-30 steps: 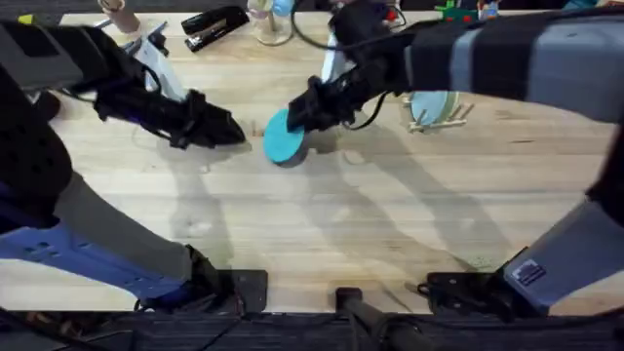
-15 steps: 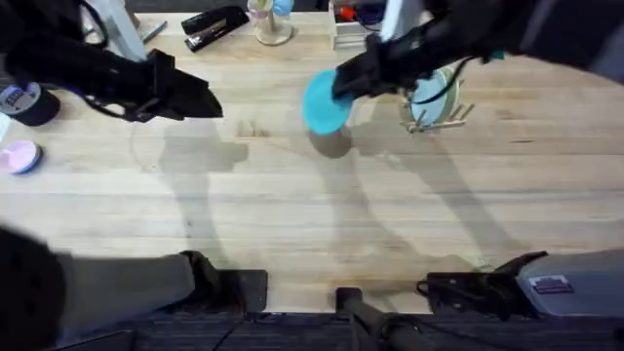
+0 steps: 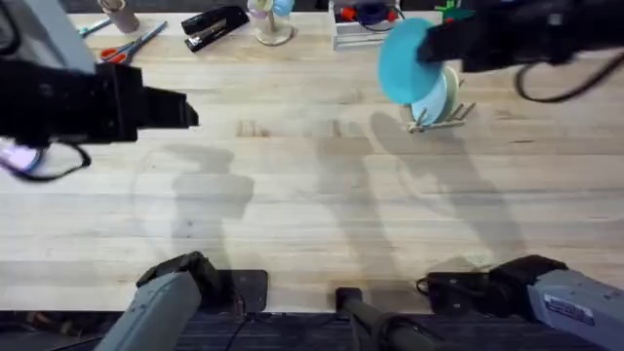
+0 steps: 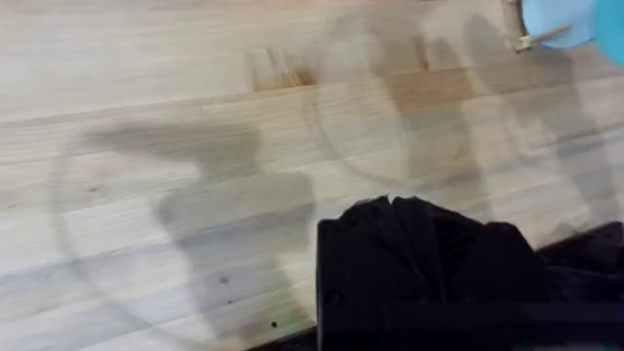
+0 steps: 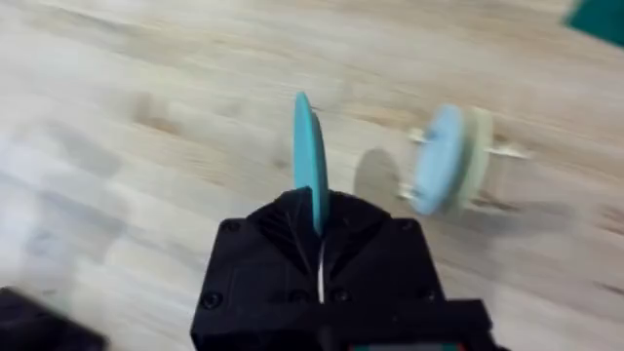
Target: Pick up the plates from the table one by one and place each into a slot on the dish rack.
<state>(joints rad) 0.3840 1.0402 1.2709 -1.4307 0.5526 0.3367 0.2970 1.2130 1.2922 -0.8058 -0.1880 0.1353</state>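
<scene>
Light wooden plank counter (image 3: pixel 322 205), right gripper (image 5: pixel 319 232) carrying bright turquoise round plate (image 3: pixel 402 60).

Right gripper closed on plate rim, plate edge-on in the wrist view, held off the counter just beside the small wooden dowel dish rack (image 3: pixel 441 112). Rack holds a pale light-blue plate (image 5: pixel 437 158) and a cream plate (image 5: pixel 477 154), both upright in slots. Left gripper (image 4: pixel 390 207) well apart from rack, over bare counter, fingers together, holding nothing.

An office-like workbench: stapler (image 3: pixel 214 23), scissors (image 3: pixel 132 44) (orange-handled), tape roll (image 3: pixel 119 14) along a plank table (image 3: pixel 312 205).
</scene>
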